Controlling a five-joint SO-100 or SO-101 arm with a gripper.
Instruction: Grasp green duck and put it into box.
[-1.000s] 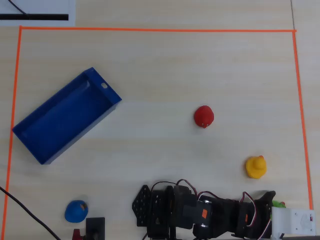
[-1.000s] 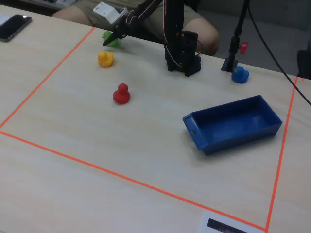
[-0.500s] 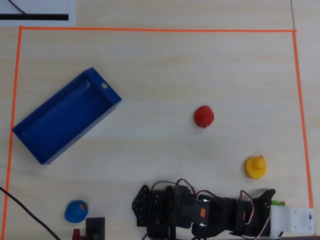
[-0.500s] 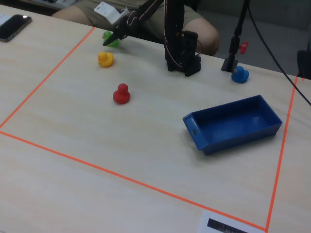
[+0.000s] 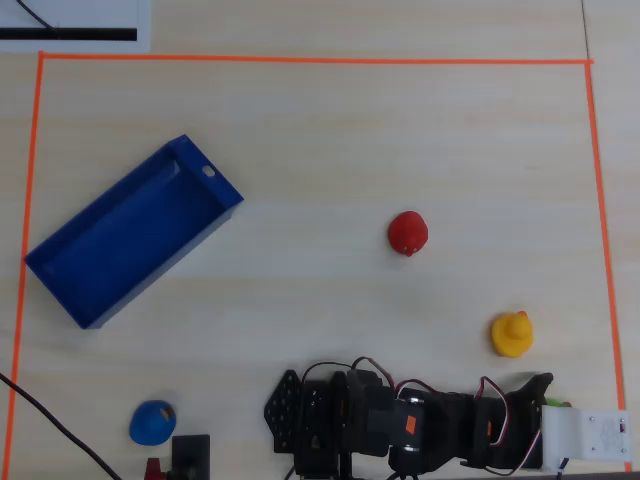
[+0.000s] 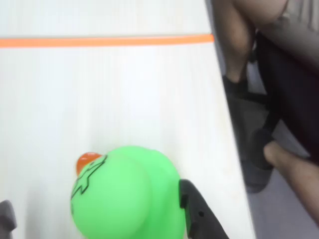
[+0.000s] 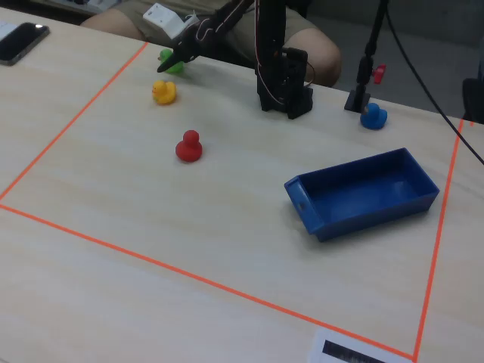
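Note:
The green duck point(image 6: 127, 194) fills the bottom of the wrist view, orange beak to the upper left, resting on the table near its edge. My gripper point(image 6: 97, 199) is open around it: the right jaw touches the duck's side, the left jaw stands well apart. In the overhead view only a green sliver of the duck point(image 5: 554, 402) shows beside the gripper point(image 5: 545, 392) at the bottom right. In the fixed view the duck point(image 7: 174, 62) sits at the gripper point(image 7: 163, 66), far left. The blue box point(image 5: 215, 185) lies empty at the overhead view's left and shows in the fixed view point(image 7: 370, 215).
A yellow duck point(image 5: 511, 334) sits close to the gripper, a red duck point(image 5: 407, 232) mid-table, and a blue duck point(image 5: 152, 421) near the arm's base. Orange tape point(image 6: 99, 41) borders the work area. A person's legs point(image 6: 244, 30) are just past the table edge.

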